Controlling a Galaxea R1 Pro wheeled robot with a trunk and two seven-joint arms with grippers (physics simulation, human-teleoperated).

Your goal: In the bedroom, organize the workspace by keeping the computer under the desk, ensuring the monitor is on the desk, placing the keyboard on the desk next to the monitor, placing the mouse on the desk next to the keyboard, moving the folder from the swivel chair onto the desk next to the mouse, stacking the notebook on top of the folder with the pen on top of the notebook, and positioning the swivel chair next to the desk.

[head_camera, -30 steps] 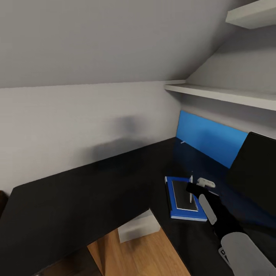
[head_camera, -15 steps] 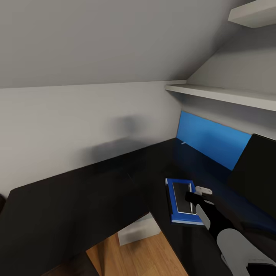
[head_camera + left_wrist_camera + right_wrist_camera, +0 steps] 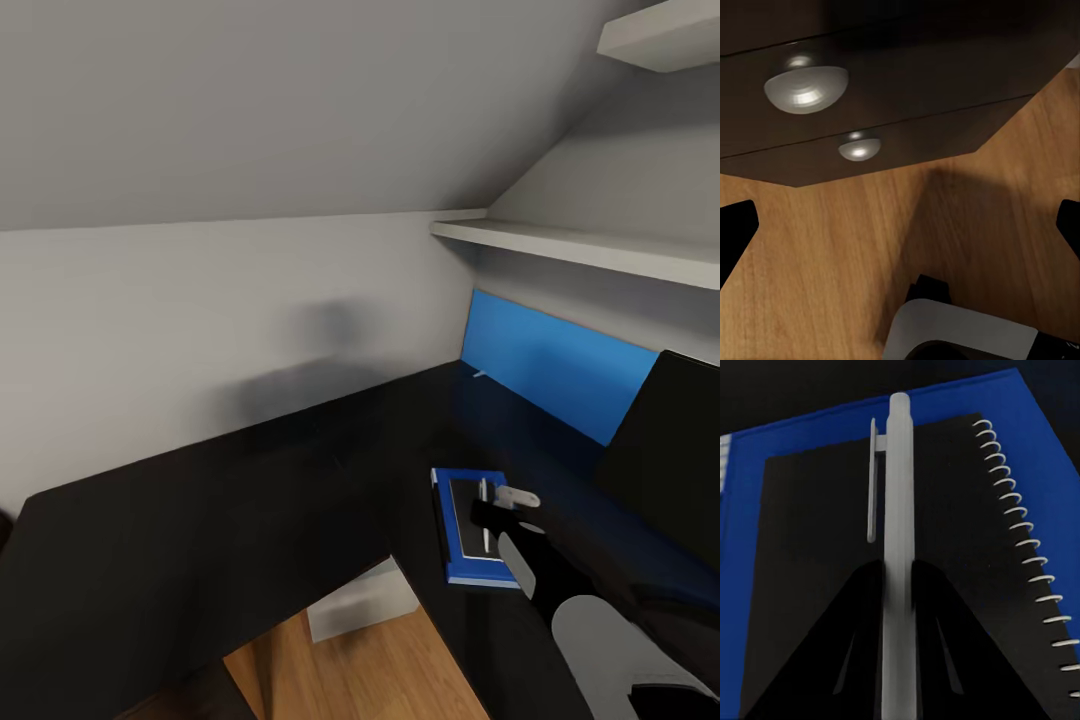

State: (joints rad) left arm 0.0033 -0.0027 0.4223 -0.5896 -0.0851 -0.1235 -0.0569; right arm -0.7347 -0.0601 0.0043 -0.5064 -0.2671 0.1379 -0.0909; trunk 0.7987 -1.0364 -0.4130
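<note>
Pen (image 3: 898, 547) sits pinched between my right gripper's (image 3: 898, 585) two fingers, low over the notebook (image 3: 467, 516), which lies on the blue folder (image 3: 470, 526) on the desk (image 3: 200, 530). My right arm reaches in from the lower right, the monitor (image 3: 665, 460) just beside it. My left gripper (image 3: 900, 232) hangs with fingers spread above the wood floor (image 3: 870, 240) beside the drawer knobs (image 3: 805, 86).

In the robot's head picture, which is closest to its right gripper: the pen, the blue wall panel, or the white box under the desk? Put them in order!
1. The pen: between the right gripper's fingers, over the notebook.
2. The computer: the white box, down under the desk's edge, toward the left.
3. The blue wall panel: farthest, on the back wall behind the desk.
</note>
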